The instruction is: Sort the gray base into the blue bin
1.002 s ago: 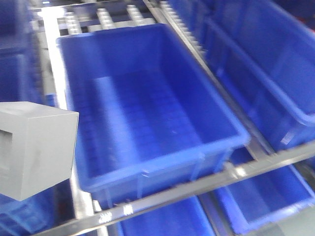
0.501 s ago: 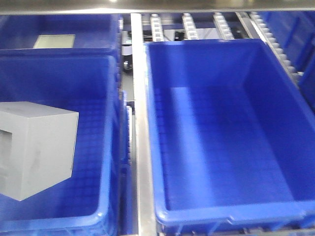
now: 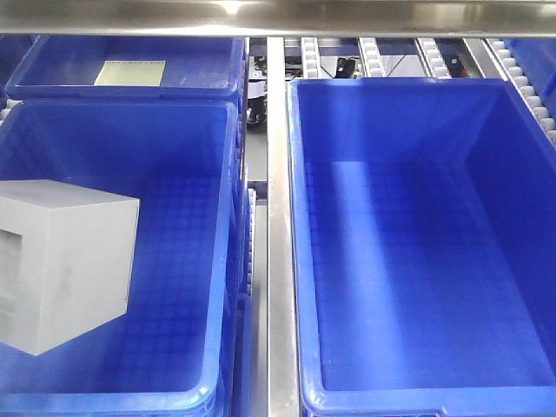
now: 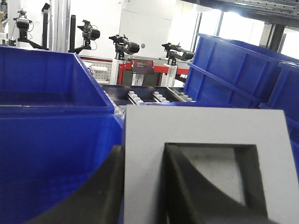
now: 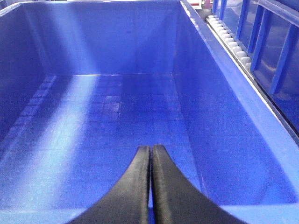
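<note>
The gray base (image 3: 69,261) is a matte gray block with a square recess, at the left of the front view. It hangs over the left blue bin (image 3: 174,287), which shows a checkered floor. In the left wrist view my left gripper (image 4: 144,156) is shut on the gray base (image 4: 201,126). One black finger (image 4: 110,186) is outside its wall and the other is inside the recess. My right gripper (image 5: 150,149) is shut and empty, above the floor of the large right blue bin (image 5: 107,107), which also shows in the front view (image 3: 417,261).
A steel rail (image 3: 276,217) runs between the two bins. Roller tracks (image 3: 373,48) lie at the back. A third blue bin (image 3: 52,61) at the back left holds a pale sheet (image 3: 130,72). More blue bins (image 4: 233,65) stand beside the left wrist.
The front view has swung round: the bins went from slanted to square and slid rightward in frame. The gray base kept its place in the view and now hangs over the left bin.
</note>
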